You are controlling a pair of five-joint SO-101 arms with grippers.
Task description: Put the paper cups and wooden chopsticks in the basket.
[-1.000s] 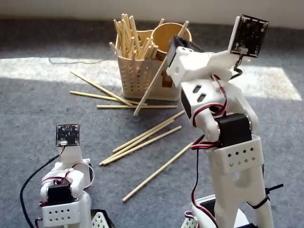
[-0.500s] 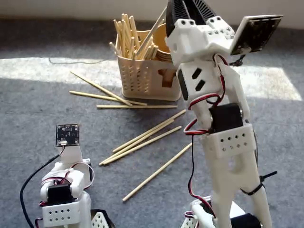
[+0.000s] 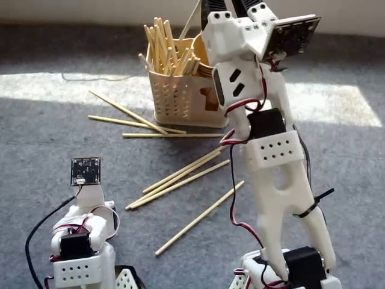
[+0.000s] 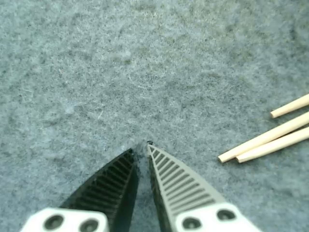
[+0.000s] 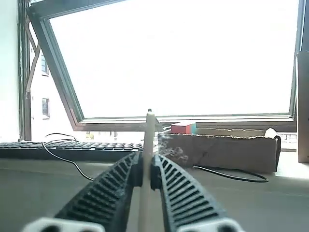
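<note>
Right gripper (image 5: 146,165): clamped on one pale wooden chopstick (image 5: 148,129), swung up from a lean to upright above the far cream slatted plastic basket (image 3: 180,99); release likely next. Left gripper (image 4: 143,153): pinched narrow, empty, near-left on grey carpet (image 4: 145,63)

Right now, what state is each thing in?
Right gripper: shut on a chopstick, raised high near the basket.
Left gripper: shut, empty, low over the carpet.
Basket: upright, holding chopsticks and a paper cup.
Loose chopsticks: lying flat on the carpet, outside the basket.
</note>
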